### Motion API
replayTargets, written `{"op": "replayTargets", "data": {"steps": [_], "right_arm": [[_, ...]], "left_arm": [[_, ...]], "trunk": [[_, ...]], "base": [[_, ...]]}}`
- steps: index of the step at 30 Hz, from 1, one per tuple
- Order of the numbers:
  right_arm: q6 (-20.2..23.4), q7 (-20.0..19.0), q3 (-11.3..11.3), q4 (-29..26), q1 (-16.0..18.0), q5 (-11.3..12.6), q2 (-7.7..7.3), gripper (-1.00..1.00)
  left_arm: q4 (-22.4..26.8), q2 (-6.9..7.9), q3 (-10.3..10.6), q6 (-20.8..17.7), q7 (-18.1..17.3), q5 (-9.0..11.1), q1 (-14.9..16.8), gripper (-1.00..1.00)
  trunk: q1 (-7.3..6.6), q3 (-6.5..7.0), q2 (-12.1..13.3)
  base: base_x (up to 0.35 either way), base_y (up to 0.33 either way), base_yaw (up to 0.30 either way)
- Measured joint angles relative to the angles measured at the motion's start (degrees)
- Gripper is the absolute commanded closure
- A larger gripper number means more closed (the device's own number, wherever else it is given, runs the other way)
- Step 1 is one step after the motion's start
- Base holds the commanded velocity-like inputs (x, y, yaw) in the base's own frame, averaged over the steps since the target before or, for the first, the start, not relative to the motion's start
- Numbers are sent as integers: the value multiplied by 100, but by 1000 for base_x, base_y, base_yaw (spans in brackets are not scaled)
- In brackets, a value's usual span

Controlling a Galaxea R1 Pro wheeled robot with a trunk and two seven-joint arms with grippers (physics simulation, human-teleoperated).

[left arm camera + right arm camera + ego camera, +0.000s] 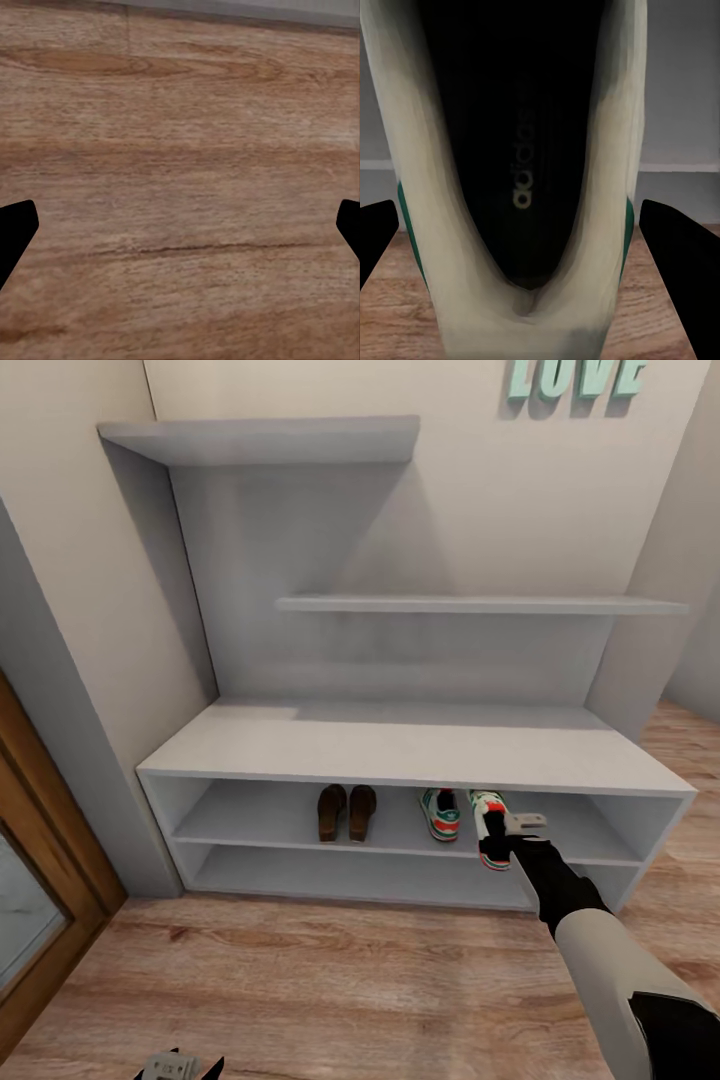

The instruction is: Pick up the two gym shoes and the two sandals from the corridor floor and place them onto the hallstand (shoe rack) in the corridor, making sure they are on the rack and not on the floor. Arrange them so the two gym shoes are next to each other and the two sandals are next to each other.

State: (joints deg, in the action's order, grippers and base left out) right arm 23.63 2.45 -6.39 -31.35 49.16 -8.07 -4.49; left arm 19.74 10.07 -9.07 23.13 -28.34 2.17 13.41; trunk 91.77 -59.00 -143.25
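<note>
At the bottom left of the head view my left fingers (180, 1066) hang spread and empty over the wood-plank corridor floor (330, 980). On the upper open shelf of the hallstand (400, 745), around mid-frame, the two brown sandals (346, 812) stand side by side, and just right of them sits one gym shoe (441, 813). Right of that, my right fingers (503, 840) are pinching the second gym shoe (489, 822) at the shelf's front edge, heel hanging out toward me.
</note>
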Motion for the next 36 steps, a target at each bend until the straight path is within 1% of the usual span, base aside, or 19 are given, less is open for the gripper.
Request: {"op": "replayTargets", "data": {"steps": [5, 6, 12, 32, 36], "right_arm": [[11, -9, -9, -12, 2, -45, -2, 100], [12, -6, -13, -19, 3, -74, -2, 100], [13, -5, -13, -19, 3, -72, -2, 100], [13, -4, -13, -20, 4, -76, -2, 100], [12, 2, -13, -20, 4, -75, -2, 100]], "left_arm": [[-5, -1, 8, -4, 0, -2, 0, -100], [-6, -1, 9, -4, 0, -2, 0, -100], [-8, 0, 10, -8, 0, -2, 0, -100], [-6, 3, -4, 0, 0, 0, 2, -100], [-5, 1, 0, -4, 0, -2, 0, -100]], "trunk": [[0, -8, 0], [2, -35, -1], [18, -215, -10], [17, -232, -10], [15, -232, -10]], "base": [[1, 0, 0], [0, 0, 0], [0, 0, 0], [1, 0, 0], [169, 50, 0]]}}
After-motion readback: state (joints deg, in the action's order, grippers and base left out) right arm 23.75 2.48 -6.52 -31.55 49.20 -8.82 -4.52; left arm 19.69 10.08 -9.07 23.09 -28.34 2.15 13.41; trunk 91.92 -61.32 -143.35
